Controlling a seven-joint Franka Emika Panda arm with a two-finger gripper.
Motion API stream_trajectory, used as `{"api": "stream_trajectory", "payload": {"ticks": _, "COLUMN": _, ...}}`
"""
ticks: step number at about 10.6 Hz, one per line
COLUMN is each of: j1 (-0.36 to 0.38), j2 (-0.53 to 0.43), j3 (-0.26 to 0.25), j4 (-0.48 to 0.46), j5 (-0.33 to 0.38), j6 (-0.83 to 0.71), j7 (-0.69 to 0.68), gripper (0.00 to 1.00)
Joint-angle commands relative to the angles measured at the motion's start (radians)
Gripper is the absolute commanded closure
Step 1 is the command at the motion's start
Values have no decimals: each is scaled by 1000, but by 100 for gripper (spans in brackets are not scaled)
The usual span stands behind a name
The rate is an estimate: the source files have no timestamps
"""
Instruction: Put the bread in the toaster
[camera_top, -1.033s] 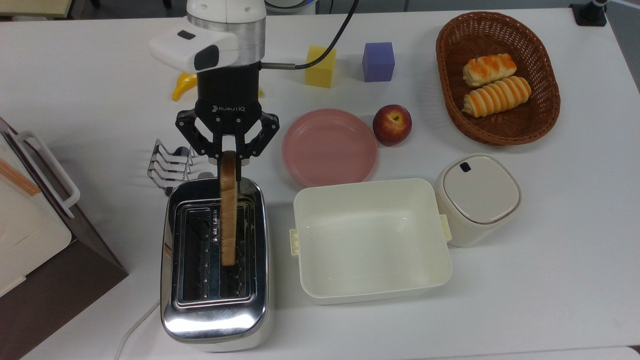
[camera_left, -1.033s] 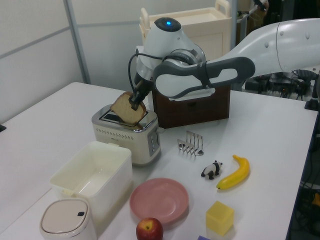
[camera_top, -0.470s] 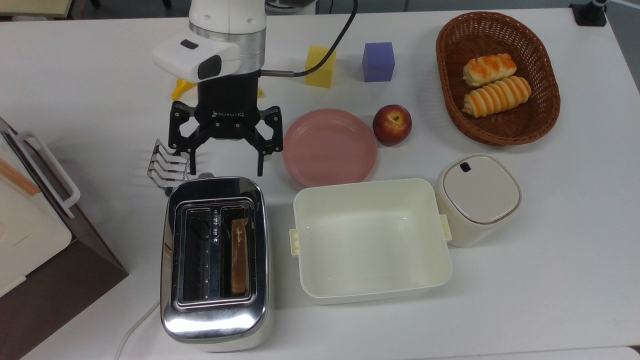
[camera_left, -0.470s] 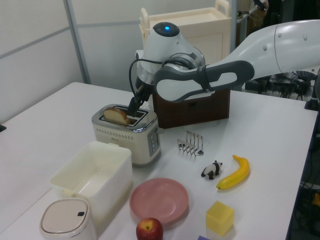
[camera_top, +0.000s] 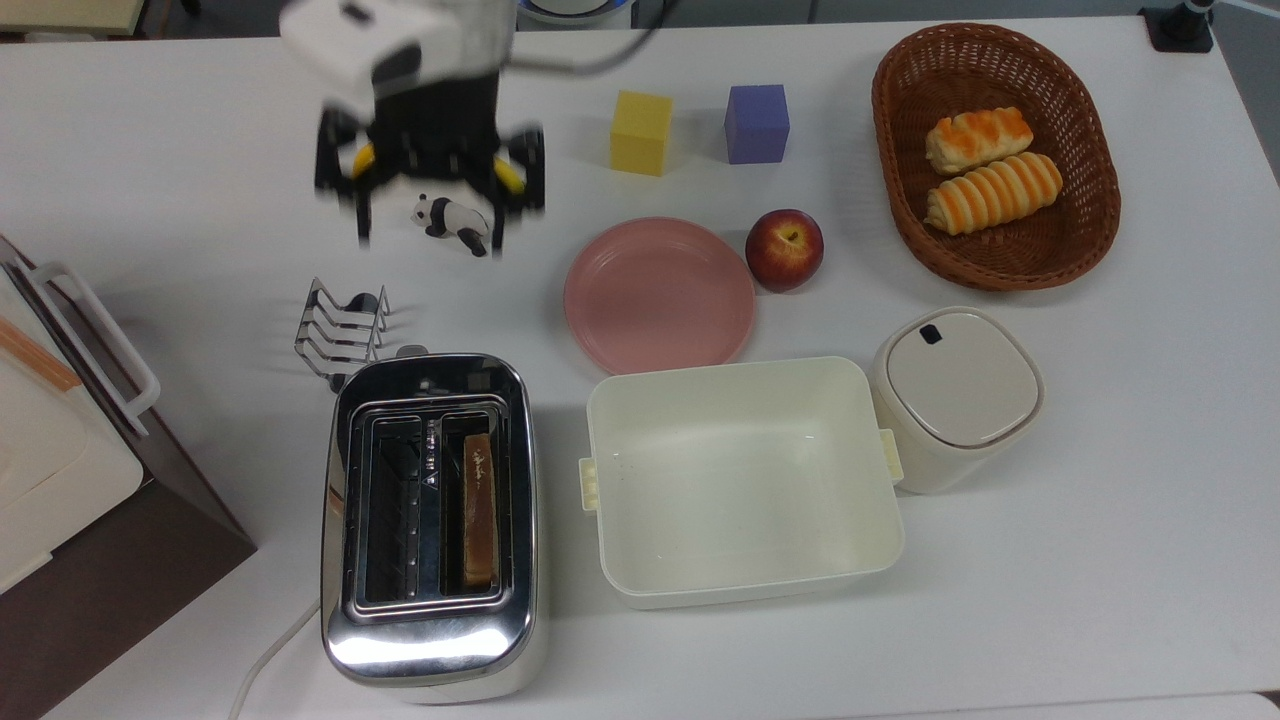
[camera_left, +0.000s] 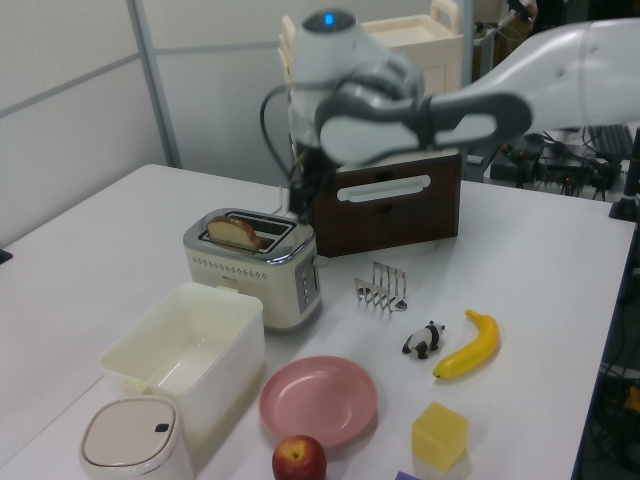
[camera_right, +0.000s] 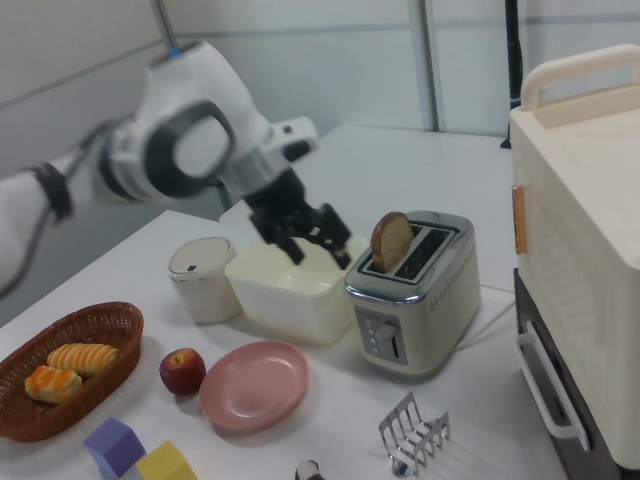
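A white desk (camera_top: 1100, 500) carries kitchen things, with a white robot arm reaching over it. The gripper (camera_top: 430, 215) hangs in the air with its two black fingers spread wide apart and nothing between them. In the top view a small toy panda (camera_top: 452, 218) lies on the desk directly beneath the gripper, framed between the fingers.

The bread (camera_top: 479, 508) stands on edge in the toaster (camera_top: 430, 640), well apart from the gripper and below it in the top view. It sits in the slot on the top view's right, and the other slot holds nothing. In the right view the rounded top of the slice (camera_right: 391, 240) pokes up out of the chrome toaster (camera_right: 415, 325), with the gripper (camera_right: 300, 238) raised to the right view's left of it.

A wire toast rack (camera_top: 340, 330) stands between the gripper and the toaster. To the top view's right of the gripper sit a pink plate (camera_top: 660, 295) and a red apple (camera_top: 785, 250), and further down a cream tub (camera_top: 740, 480) beside the toaster.
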Motion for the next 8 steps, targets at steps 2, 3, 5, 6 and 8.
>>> {"api": "stream_trajectory", "payload": {"ticks": 2, "j1": 2, "j2": -250, "j3": -10, "j4": -22, "j5": 134, "j6": -342, "j7": 10, "gripper": 0}}
{"api": "stream_trajectory", "payload": {"ticks": 3, "j1": 4, "j2": -270, "j3": -25, "j4": -22, "j5": 183, "j6": -371, "j7": 11, "gripper": 0}}
{"api": "stream_trajectory", "payload": {"ticks": 5, "j1": 13, "j2": -281, "j3": -39, "j4": -33, "j5": 235, "j6": -400, "j7": 2, "gripper": 0}}
{"api": "stream_trajectory", "payload": {"ticks": 6, "j1": 17, "j2": -277, "j3": -38, "j4": -33, "j5": 236, "j6": -402, "j7": -1, "gripper": 0}}
{"api": "stream_trajectory", "payload": {"ticks": 8, "j1": 19, "j2": -274, "j3": -41, "j4": -33, "j5": 236, "j6": -396, "j7": -1, "gripper": 0}}
